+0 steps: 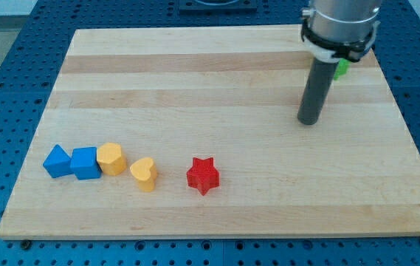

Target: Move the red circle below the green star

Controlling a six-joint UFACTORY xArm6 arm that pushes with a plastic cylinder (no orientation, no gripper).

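Camera view: my tip (309, 120) near green block (341, 69); red star (202, 175) well apart

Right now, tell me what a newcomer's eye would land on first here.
First, the dark rod near the view's upper right, my tip on bare wood, far from the lower-left blocks. A green block peeks from behind the rod. Then the row along the lower left: two blue blocks, two yellow ones and a red star.

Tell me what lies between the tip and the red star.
Nothing: in the camera view, only bare board separates my tip from the red star, which sits toward the view's lower left of it.
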